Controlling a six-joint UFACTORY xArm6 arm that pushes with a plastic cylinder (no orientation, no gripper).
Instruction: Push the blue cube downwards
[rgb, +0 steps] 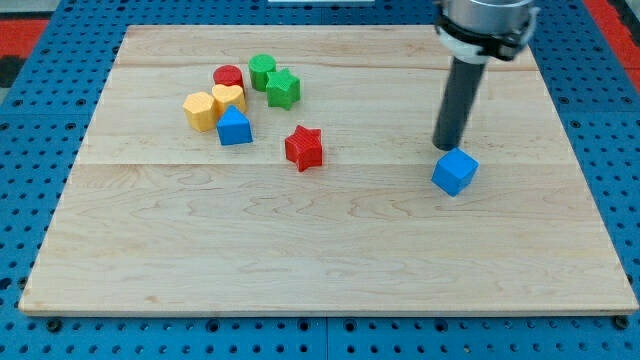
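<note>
My tip (445, 148) sits just above the blue cube (455, 172) in the view, touching or nearly so. It's a bare rod, no jaws, nothing held. Cube lies straight toward the view's bottom, so the push line looks good.

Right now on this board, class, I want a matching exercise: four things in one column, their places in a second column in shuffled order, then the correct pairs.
Column one:
1. blue cube
2. red star
3. green star
4. my tip

Column two:
A. alone near the board's middle, to the lower right of the cluster
B. just above the blue cube, toward the view's top
C. at the cluster's right edge, beside the green cylinder
D. apart on the view's right, just below the rod

Pairs: 1-D, 2-A, 3-C, 4-B
</note>
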